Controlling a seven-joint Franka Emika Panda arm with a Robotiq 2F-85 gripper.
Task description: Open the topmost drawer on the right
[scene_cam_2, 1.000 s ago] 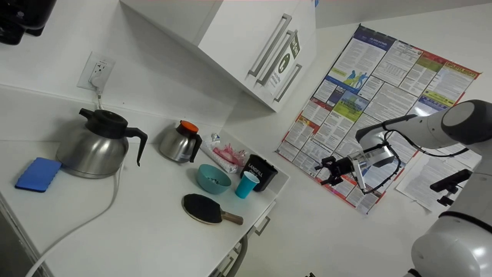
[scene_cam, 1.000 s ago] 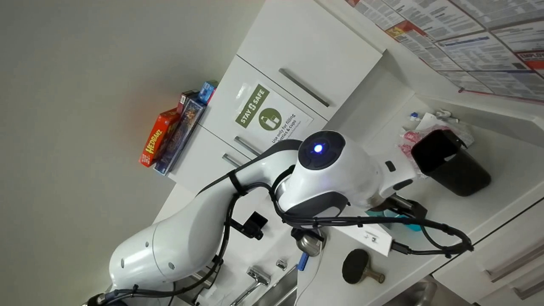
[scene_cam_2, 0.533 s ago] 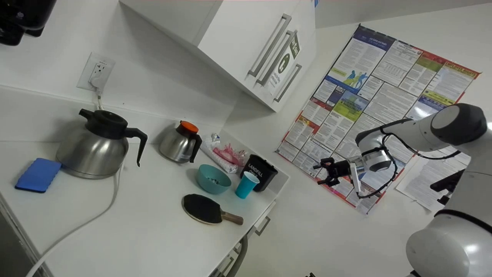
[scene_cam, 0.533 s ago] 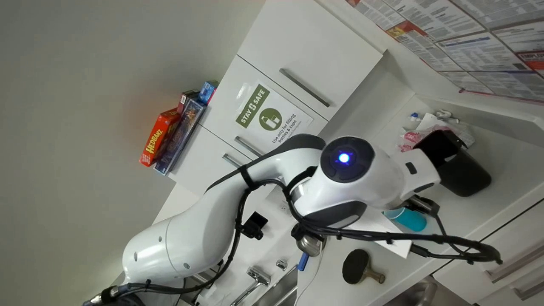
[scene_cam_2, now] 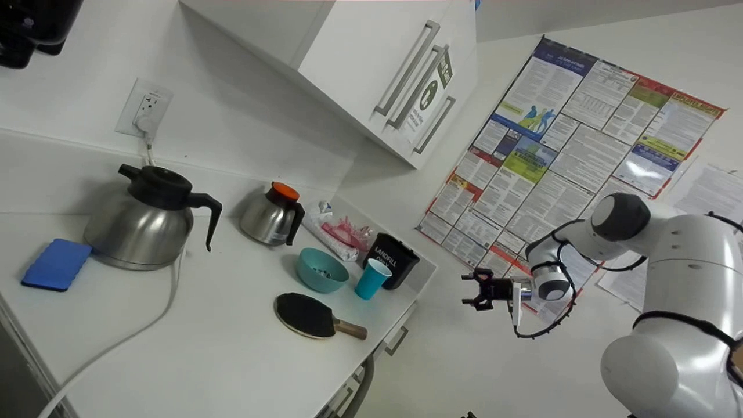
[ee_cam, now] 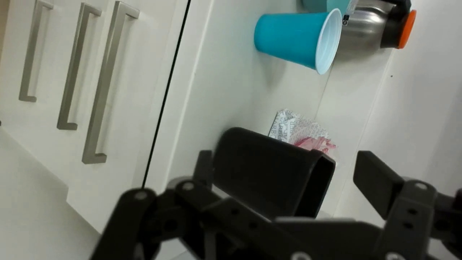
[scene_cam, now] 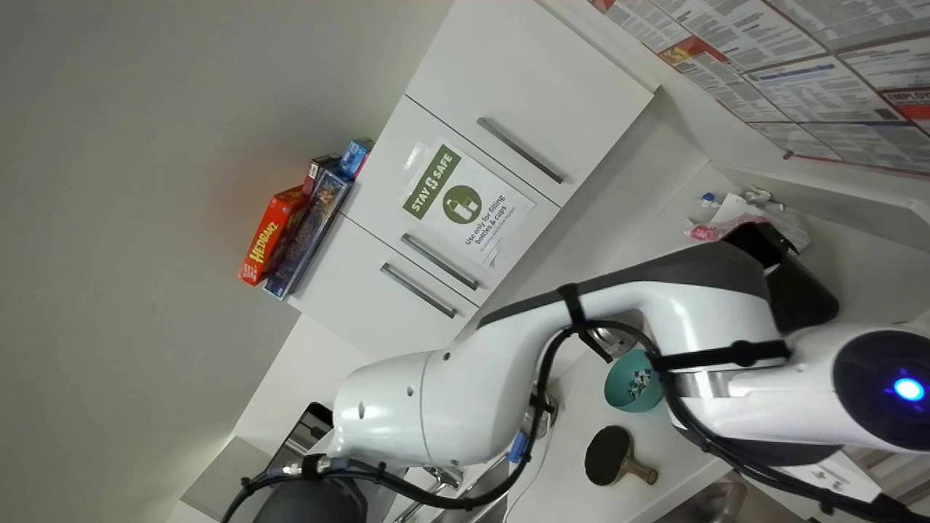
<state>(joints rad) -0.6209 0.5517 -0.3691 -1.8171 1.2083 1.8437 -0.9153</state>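
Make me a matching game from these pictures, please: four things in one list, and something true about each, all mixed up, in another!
Things
1. top drawer
2. gripper
3. small jug
4. bowl

Clues
A. has an orange top
B. is open and holds nothing
C. is greenish blue, with small bits inside
D. has a metal handle

Right pairs: 1-D, 2-B, 3-A, 4-C

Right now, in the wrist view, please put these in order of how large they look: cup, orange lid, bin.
Largest to smallest:
1. Bin, even partly hidden
2. Cup
3. Orange lid, clearly smallest
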